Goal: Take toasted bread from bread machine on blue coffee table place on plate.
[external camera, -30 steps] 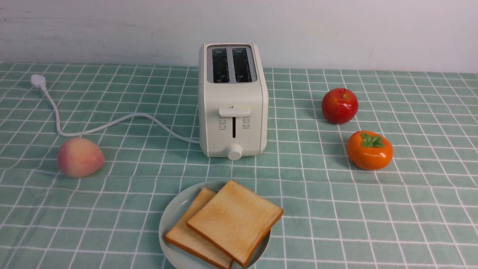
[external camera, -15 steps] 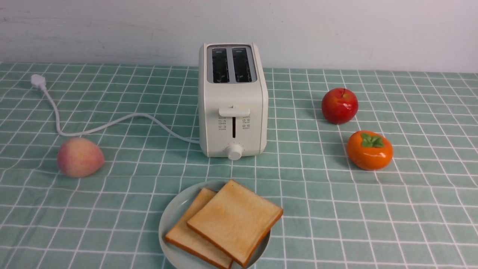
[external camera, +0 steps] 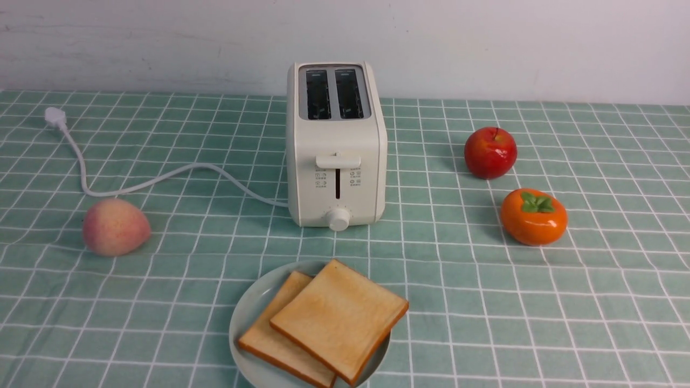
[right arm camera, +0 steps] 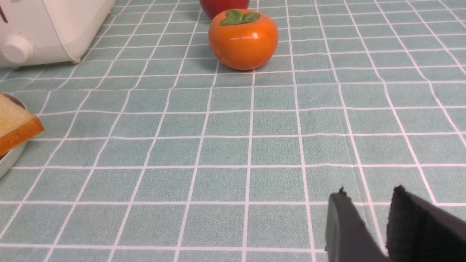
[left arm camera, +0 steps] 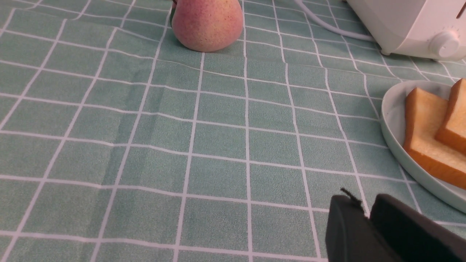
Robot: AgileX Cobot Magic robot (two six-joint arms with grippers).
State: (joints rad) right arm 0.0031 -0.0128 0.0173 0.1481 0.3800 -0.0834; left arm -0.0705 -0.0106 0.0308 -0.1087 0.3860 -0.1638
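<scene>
A: Toast status?
B: Both toasted bread (external camera: 337, 318) slices overlap on the plate (external camera: 249, 312), 6 o'clock of the bread machine (external camera: 336, 145), slots empty.
A: Grippers?
B: Left gripper (left arm camera: 368, 218) slightly apart, empty. Right gripper (right arm camera: 367, 209) slightly apart, empty, over the counter (external camera: 485, 302).

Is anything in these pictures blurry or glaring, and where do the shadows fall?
Front view: sharp, even light; soft shadows lie left of the apple and persimmon. Right wrist view: small glare spots on the persimmon; the right gripper is dark and soft-edged. Left wrist view: the left gripper likewise; the peach looks crisp.
</scene>
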